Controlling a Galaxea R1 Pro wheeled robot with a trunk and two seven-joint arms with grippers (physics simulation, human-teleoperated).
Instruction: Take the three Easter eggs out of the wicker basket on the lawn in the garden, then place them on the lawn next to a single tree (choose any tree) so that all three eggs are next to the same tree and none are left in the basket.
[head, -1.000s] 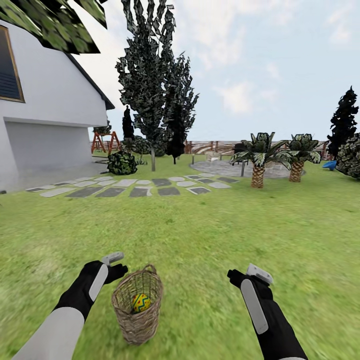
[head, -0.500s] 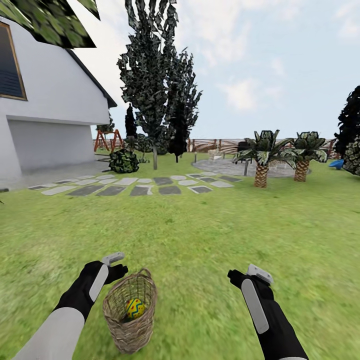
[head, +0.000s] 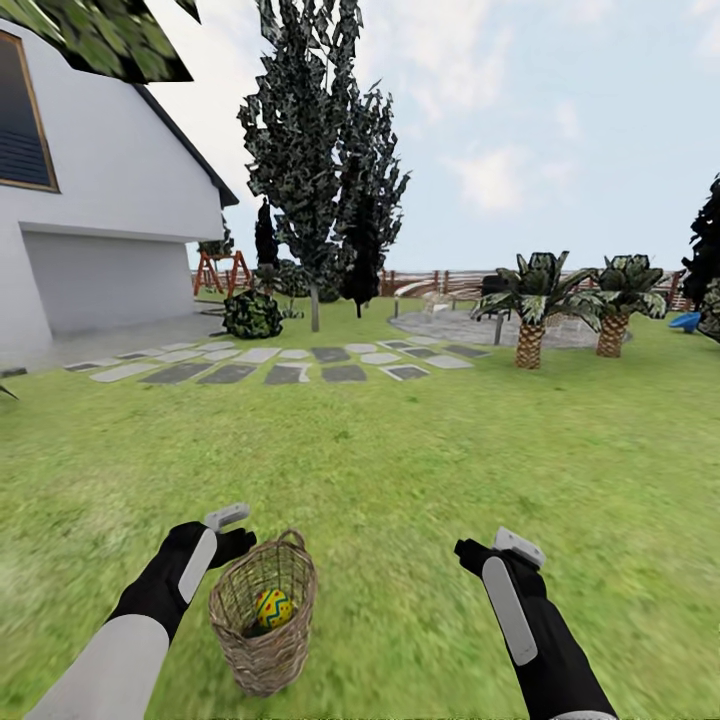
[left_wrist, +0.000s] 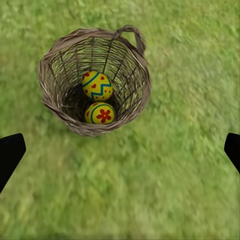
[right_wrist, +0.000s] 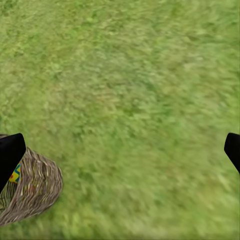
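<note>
The wicker basket (head: 263, 612) stands on the lawn (head: 400, 470) just in front of me, between my two arms. In the left wrist view the basket (left_wrist: 95, 80) holds two yellow Easter eggs, one with a blue zigzag (left_wrist: 97, 85) and one with a red flower (left_wrist: 99, 113). One egg (head: 273, 607) shows in the head view. My left gripper (head: 232, 537) hovers open beside the basket's left rim, holding nothing. My right gripper (head: 478, 553) is open over bare grass to the basket's right, with the basket's edge (right_wrist: 30, 192) at the picture's corner. A tall tree (head: 314, 300) with a thin grey trunk stands far off.
A white house (head: 100, 230) is at the left, with grey stepping stones (head: 280, 365) across the grass. A dark narrow tree (head: 362, 250), a shrub (head: 252, 315), two short palms (head: 530, 310) and a wooden fence (head: 440, 283) lie farther back. Open grass surrounds the basket.
The whole view has shifted a little, so the camera moved. The basket now sits slightly further left between my arms. Both grippers keep the same open pose.
</note>
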